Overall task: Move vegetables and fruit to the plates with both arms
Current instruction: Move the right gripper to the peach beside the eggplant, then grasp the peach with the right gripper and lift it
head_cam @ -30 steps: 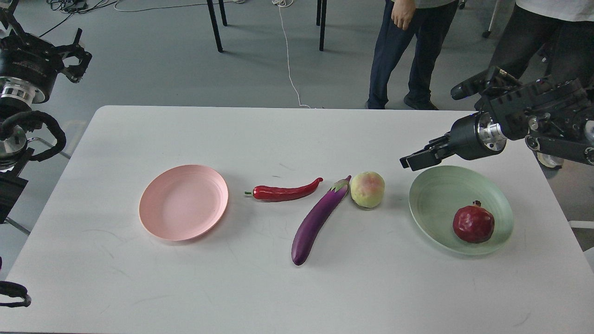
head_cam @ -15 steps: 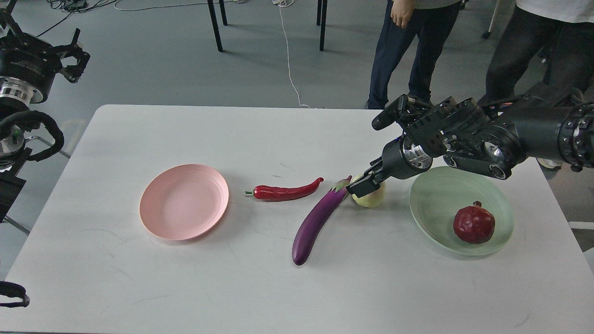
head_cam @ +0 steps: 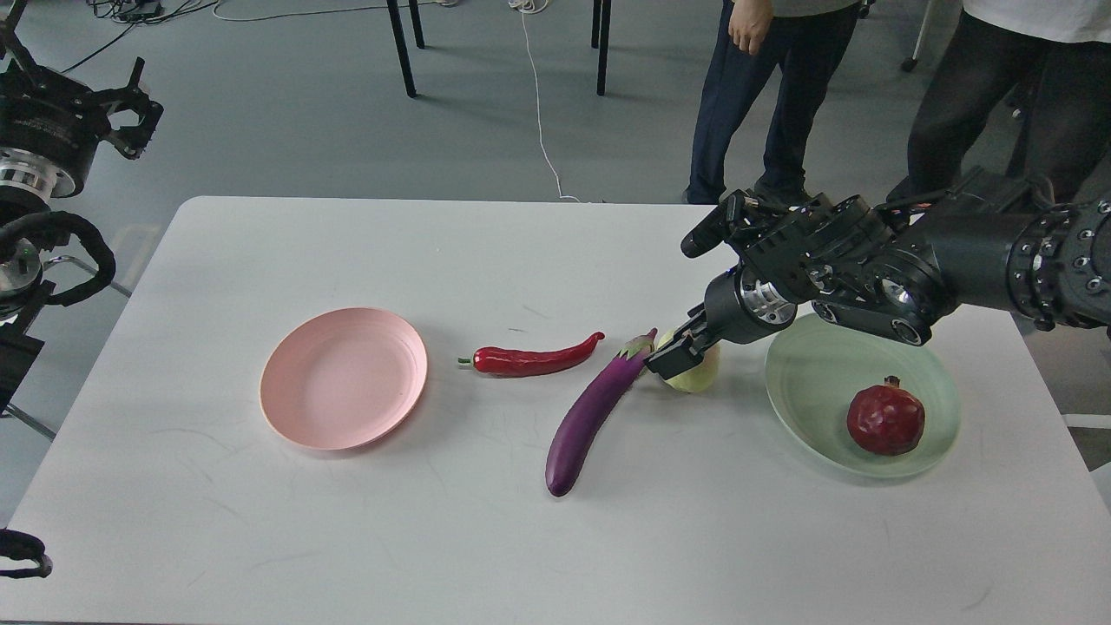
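A pale pink plate (head_cam: 286,417) lies empty at the left of the white table. A red chili pepper (head_cam: 534,358) and a purple eggplant (head_cam: 590,417) lie in the middle. The peach (head_cam: 701,375) sits beside the eggplant's cap, mostly hidden by my right gripper (head_cam: 675,351), which is low over it with its jaws apart on either side. The pale green plate (head_cam: 807,382) at the right holds the dark red pomegranate (head_cam: 885,421). My left gripper (head_cam: 139,108) is open and empty, raised off the table's far left corner.
The white table (head_cam: 521,538) has bare room along its front. Two people (head_cam: 764,95) stand behind its far right edge. Chair legs (head_cam: 404,52) and a white cable (head_cam: 538,104) are on the floor beyond.
My right arm has swung left from above the green plate's far rim and come down onto the peach. The left arm has barely moved.
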Controlling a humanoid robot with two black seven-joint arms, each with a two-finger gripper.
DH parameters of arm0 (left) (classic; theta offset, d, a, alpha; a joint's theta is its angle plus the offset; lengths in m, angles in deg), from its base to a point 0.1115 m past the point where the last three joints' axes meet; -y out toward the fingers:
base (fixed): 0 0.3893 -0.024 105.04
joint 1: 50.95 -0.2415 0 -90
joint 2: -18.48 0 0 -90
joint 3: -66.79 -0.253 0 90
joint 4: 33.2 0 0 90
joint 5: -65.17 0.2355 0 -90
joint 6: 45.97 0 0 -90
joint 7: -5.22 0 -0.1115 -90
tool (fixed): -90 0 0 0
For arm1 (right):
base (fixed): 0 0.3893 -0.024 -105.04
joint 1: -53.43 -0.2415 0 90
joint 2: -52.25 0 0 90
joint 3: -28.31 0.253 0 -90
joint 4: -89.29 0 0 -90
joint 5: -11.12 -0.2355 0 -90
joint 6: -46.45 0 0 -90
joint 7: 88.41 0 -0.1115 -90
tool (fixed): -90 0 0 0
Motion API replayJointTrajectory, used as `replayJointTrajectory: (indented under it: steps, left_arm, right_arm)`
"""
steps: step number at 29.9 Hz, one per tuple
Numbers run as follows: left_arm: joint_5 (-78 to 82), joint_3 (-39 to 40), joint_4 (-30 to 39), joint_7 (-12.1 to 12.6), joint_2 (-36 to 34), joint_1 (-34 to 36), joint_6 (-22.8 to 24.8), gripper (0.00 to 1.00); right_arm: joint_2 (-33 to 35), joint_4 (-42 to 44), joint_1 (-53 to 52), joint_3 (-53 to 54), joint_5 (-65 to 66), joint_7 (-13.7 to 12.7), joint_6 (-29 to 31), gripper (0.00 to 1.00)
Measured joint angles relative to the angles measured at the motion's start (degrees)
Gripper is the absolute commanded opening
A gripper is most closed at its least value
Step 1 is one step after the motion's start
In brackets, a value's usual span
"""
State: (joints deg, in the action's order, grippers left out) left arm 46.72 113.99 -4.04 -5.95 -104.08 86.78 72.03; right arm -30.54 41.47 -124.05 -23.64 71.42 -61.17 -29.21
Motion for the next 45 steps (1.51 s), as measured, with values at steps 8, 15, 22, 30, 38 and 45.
replayJointTrajectory:
  steps: [8, 15, 22, 30, 38, 45]
  left_arm:
    - [0.0, 0.08, 0.0, 0.0, -0.01, -0.06, 0.0, 0.98]
    - [-0.01, 0.09, -0.01, 0.0, -0.04, -0.33, 0.0, 0.98]
    - [-0.01, 0.09, -0.07, -0.01, -0.05, -0.63, 0.0, 0.98]
    - [-0.01, 0.09, -0.07, -0.08, -0.05, -0.79, 0.0, 0.98]
    - [-0.01, 0.09, -0.07, -0.09, -0.05, -0.8, 0.0, 0.98]
    - [-0.04, 0.14, -0.07, -0.05, -0.34, -0.8, 0.0, 0.98]
  right_arm:
    - [0.0, -0.24, -1.47, -1.75, 0.08, 0.01, 0.07, 0.98]
    - [-0.6, -0.26, -0.4, -2.19, 0.08, 0.0, 0.75, 0.98]
    - [-1.09, -0.04, 0.96, -2.28, 0.08, 0.0, 0.78, 0.96]
    - [-1.66, 0.02, 1.9, -2.47, 0.08, 0.0, 0.78, 0.85]
    - [-1.76, -0.2, 1.63, -3.38, 0.07, 0.03, 0.76, 0.69]
    - [1.4, -4.2, -4.36, -3.04, -0.31, 0.24, 0.81, 0.7]
